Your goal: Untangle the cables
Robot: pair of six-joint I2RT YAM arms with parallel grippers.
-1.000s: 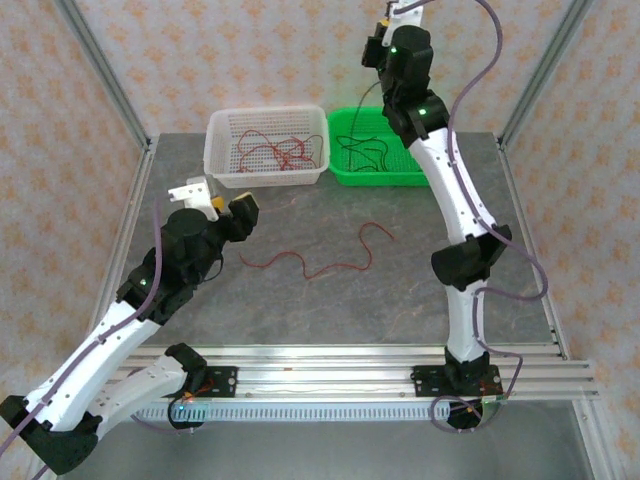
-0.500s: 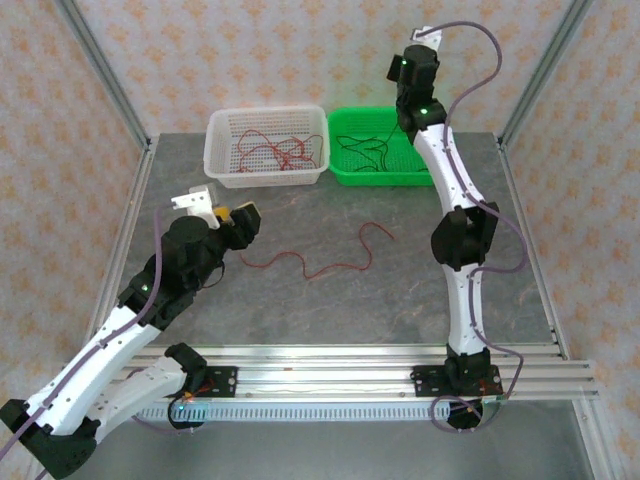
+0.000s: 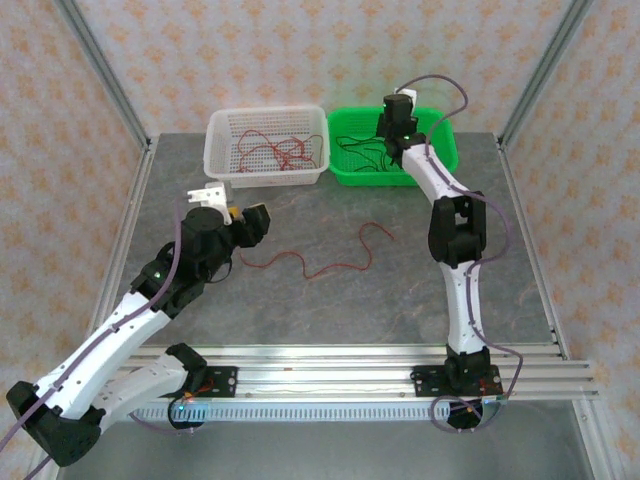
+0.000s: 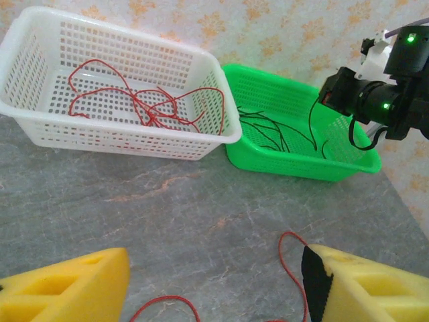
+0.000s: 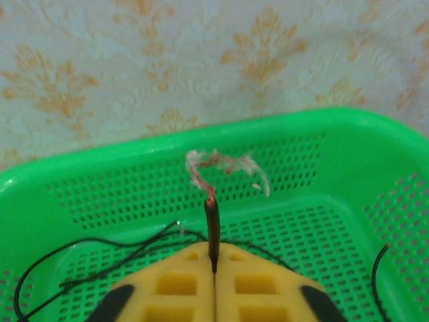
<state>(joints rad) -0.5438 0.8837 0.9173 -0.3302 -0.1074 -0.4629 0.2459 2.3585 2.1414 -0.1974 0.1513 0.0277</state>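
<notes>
Grey tabletop (image 3: 300,310): stone-patterned slab carrying two baskets side by side at its far edge, with one wire lying loose in the middle.
Left gripper (image 3: 240,214): over the left part of the tabletop, in front of the white basket and near the left end of the loose wire.
Left jaws: spread wide, nothing between them; the yellow fingers (image 4: 67,285) sit at opposite lower corners of the left wrist view.
White basket (image 3: 222,150): far left of the pair, just beside the green one.
Red wires (image 3: 280,150): a loose tangle on the white basket's floor.
Loose red wire (image 3: 330,266): flat on the tabletop in wavy curves, well apart from both baskets; in the left wrist view one loop lies just beside the right-hand finger, and whether it touches cannot be told.
Green basket (image 3: 443,150): far right of the pair.
Black wires (image 3: 365,155): thin strands spread over the green basket's floor.
Right gripper (image 5: 214,265): above the inside of the green basket.
Right jaws: pressed together, pinching one end of a wire.
Held black wire (image 5: 212,221): a short dark stub stands upright out of the closed jaws, with frayed bare strands at its tip.
</notes>
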